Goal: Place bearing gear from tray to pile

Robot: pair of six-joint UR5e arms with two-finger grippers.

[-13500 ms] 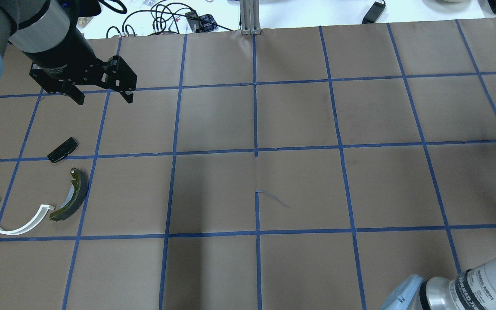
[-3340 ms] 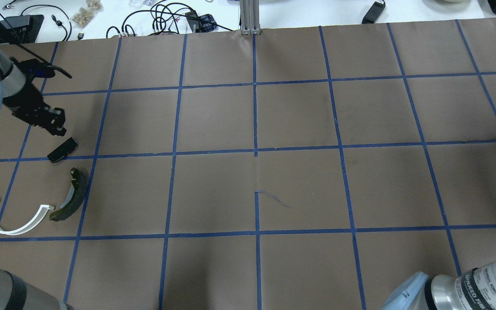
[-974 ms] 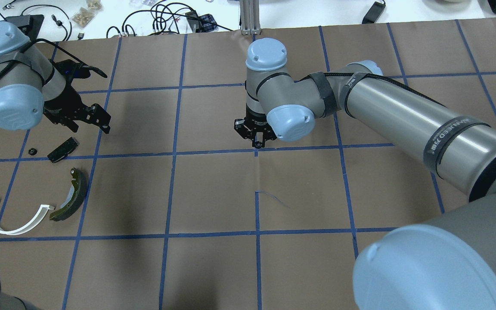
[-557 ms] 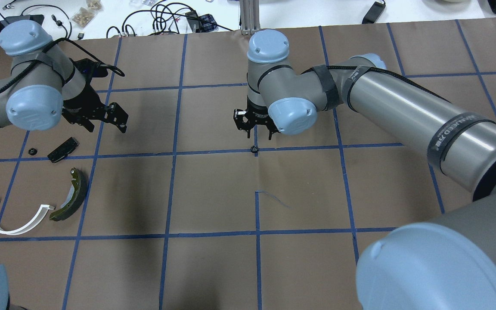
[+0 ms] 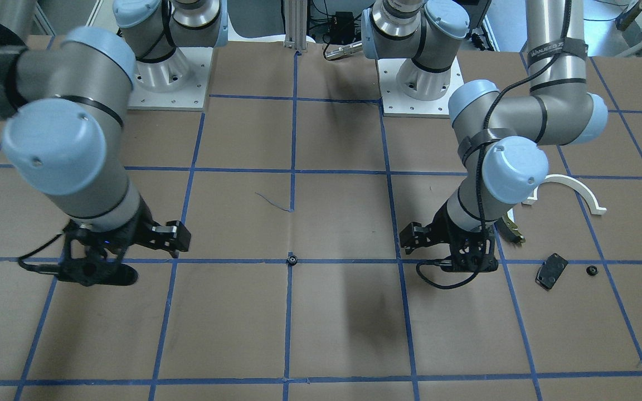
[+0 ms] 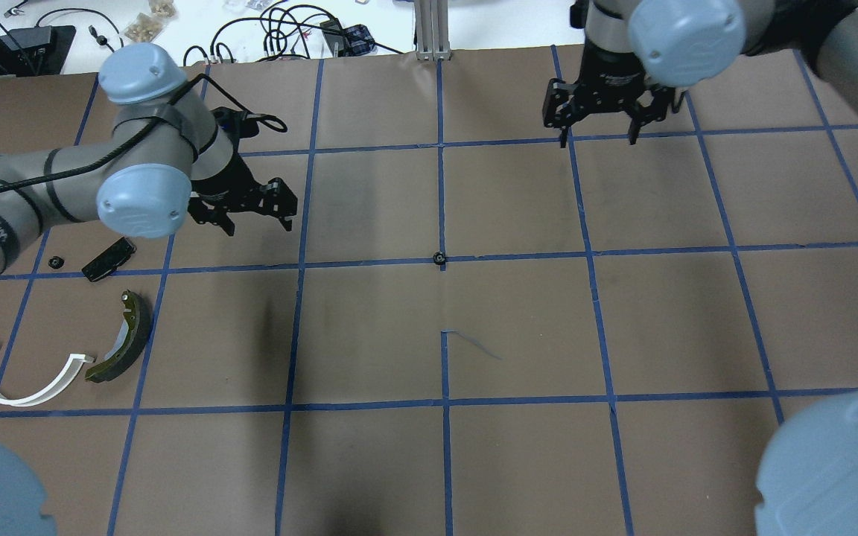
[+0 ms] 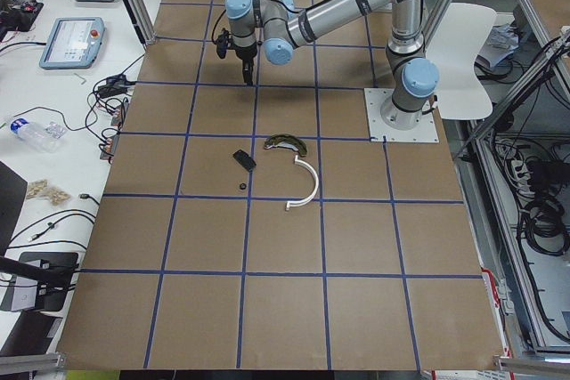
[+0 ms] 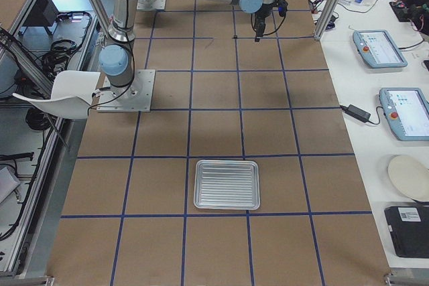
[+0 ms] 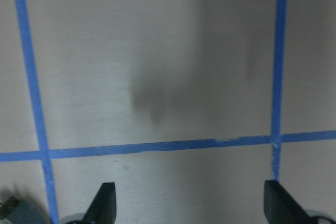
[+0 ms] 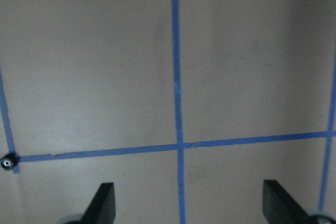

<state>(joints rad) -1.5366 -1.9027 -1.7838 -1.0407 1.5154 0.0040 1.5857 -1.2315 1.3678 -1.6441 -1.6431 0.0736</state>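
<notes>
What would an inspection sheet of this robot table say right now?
Surface: brown paper with a blue tape grid.
Job's things: one bearing gear on the centre tape crossing; a second gear beside the black plate, near the brake shoe and white arc; tray looks empty.
Clutter: nothing seen.
Grippers: left gripper and right gripper both have jaws open, holding nothing.
Cables: black cable loops by the left gripper; tangled leads on the white bench.
Surroundings: teach pendants alongside.

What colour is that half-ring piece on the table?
The plastic arc is white; clearest in the overhead view.
</notes>
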